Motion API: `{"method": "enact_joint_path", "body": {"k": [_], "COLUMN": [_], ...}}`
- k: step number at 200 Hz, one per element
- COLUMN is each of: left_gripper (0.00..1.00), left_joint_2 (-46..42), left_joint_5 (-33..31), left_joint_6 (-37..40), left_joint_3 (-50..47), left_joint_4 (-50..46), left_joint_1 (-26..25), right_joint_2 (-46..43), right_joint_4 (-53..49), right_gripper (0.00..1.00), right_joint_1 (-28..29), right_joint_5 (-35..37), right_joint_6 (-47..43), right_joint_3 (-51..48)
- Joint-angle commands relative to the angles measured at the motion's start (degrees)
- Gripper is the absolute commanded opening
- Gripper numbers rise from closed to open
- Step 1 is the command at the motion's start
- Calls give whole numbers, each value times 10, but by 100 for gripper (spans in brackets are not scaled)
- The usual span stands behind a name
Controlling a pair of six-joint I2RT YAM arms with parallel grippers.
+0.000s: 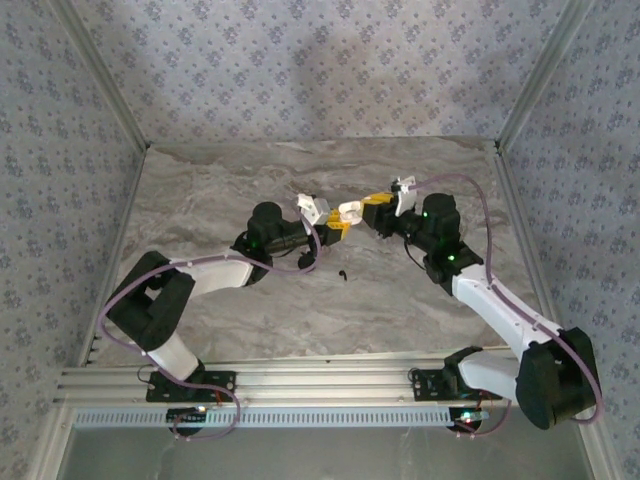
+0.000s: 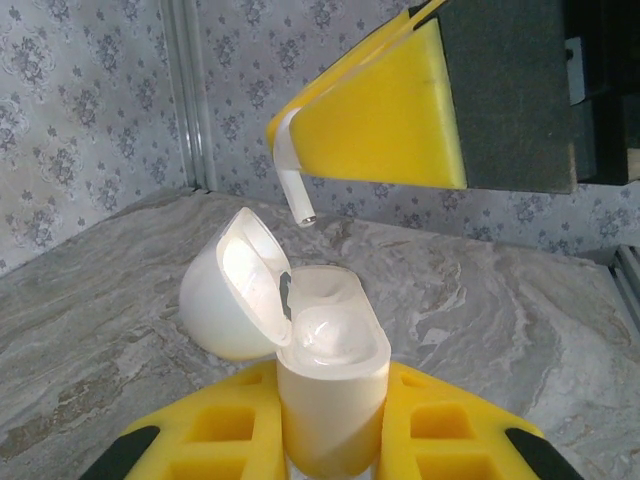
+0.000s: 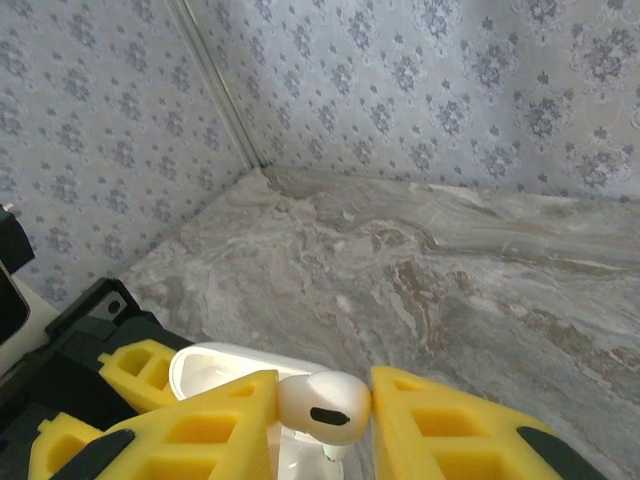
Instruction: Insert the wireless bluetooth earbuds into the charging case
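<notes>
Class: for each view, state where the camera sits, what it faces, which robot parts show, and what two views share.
Top external: above and behind the bases, looking down on the table; both arms, left gripper and right gripper show.
Left wrist: on the left arm, facing the open charging case in its own yellow fingers.
Right wrist: on the right arm, facing the white earbud pinched in its own fingers.
Shared: both wrist views show case and earbud.
</notes>
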Motion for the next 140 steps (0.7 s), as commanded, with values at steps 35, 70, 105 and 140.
{"method": "enact_joint_path", "body": {"k": [35,70,105,140], "left_gripper": [9,9,9,9], "left_joint_2": [2,2,-1,-2], "left_joint_5": [2,0,-6,-12], "left_joint_6": [-21,-31,-39,-43], "left_joint_3": [23,22,19,19], "left_joint_4": [32,37,45,47], "left_joint_1": [-3,-3,-2,0], "right_joint_2": [22,29,30,29], "right_joint_4": [78,82,82,73], "right_gripper": [29,29,29,29], "right_joint_1": [-13,-14,-12,-12], "right_joint_5": [-40,-49,-47,-52], "right_joint_6": [48,54,54,52], "right_joint_3": [-13,-14,-18,-19]}}
